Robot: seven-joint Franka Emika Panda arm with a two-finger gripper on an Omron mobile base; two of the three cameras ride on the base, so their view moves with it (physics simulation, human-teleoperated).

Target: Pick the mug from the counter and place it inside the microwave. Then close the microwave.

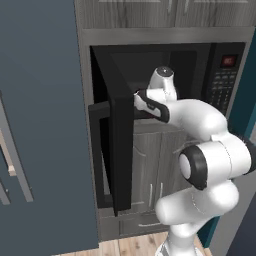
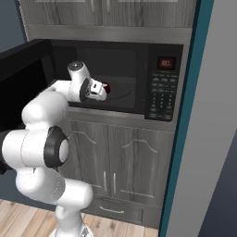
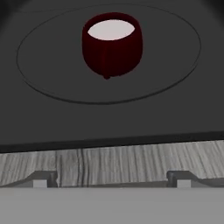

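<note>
Nearest the hand camera, the jaws of the white arm's two-finger gripper stand wide apart and empty, their small dark tips over a strip of grey wood-grain cabinet front. Beyond it, inside the large black microwave, the squat maroon mug with pale interior sits upright on the round, flat dark turntable, well clear of the gripper. The microwave's glossy dark glass door hangs swung open.

The mug looks like matt dark red ceramic with a smooth pale inside. It stands on the microwave's dull, dark, smooth turntable. The microwave door is black and faintly glossy. Below the microwave, the cabinets show grey wood grain with thin metal-looking handles.
</note>
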